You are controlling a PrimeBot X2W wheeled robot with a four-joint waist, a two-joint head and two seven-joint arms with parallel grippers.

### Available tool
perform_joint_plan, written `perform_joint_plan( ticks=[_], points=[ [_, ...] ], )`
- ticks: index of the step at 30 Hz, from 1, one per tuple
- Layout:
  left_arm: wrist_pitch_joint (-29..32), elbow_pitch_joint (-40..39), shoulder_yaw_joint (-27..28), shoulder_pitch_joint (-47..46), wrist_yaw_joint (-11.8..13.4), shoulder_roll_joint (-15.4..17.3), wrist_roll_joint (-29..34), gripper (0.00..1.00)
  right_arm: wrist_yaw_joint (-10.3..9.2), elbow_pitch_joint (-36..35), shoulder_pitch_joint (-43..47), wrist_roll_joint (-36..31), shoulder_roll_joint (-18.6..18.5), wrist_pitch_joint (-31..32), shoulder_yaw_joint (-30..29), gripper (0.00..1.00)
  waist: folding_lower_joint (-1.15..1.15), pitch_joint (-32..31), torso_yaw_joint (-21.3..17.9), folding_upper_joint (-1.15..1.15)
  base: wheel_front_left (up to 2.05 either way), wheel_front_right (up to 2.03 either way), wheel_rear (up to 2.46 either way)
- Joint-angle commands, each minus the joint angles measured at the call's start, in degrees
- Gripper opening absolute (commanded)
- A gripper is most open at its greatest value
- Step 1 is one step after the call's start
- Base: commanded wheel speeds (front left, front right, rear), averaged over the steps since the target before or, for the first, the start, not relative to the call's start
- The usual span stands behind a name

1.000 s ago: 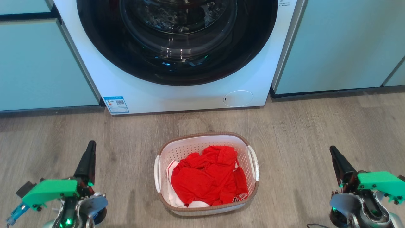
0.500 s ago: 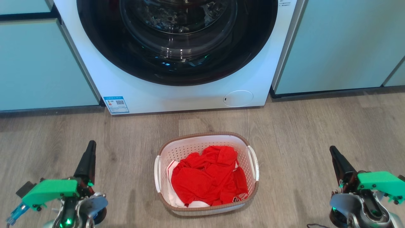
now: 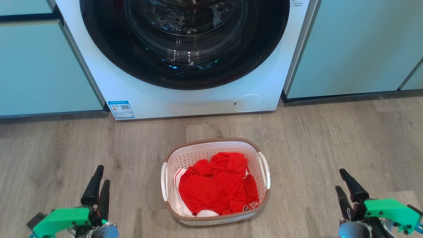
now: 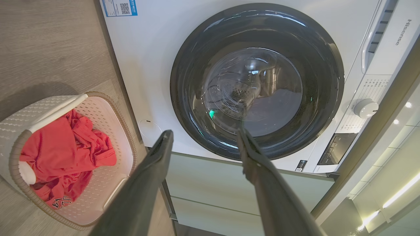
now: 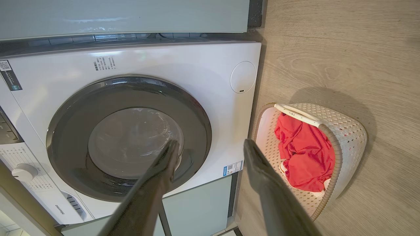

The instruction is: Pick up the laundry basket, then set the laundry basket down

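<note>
The laundry basket (image 3: 211,141) sits on the floor (image 3: 314,138) before the washing machine (image 3: 198,99), midway between the left claw (image 3: 102,175) and right claw (image 3: 340,180), both parted, empty and well apart from it, one of its side handles (image 3: 163,181) facing each.

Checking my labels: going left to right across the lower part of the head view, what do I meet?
left claw → laundry basket → right claw

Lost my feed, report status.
Left gripper open, right gripper open, both empty. Laundry basket on floor between them, red clothes inside. Washing machine behind, apart.
</note>
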Motion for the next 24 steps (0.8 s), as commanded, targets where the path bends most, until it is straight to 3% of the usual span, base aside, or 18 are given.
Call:
perform_joint_plan(
  ticks=[1, 16, 24],
  points=[
    [-0.48, -2.15, -0.20, -2.17, -0.05, 0.53, 0.72, 1.00, -0.01, -2.06, -2.35, -0.87, -0.32, -0.56, 0.24, 1.00, 0.00, -0.01, -0.01, 0.00, 0.00, 0.00, 0.00],
    [-3.01, -4.41, -0.89, -2.13, 0.31, 0.63, 4.64, 1.00, -0.02, -3.17, -3.04, -6.61, -0.42, -3.08, 1.27, 1.00, 0.00, 0.03, -0.17, 0.00, 0.00, 0.00, 0.00],
    [-4.35, -6.30, -1.30, -2.20, 1.04, 0.69, 9.95, 1.00, -0.02, -4.42, -3.51, -12.48, -0.47, -4.42, 1.85, 1.00, 0.00, 0.12, -0.24, 0.00, 0.00, 0.00, 0.00]
  ],
)
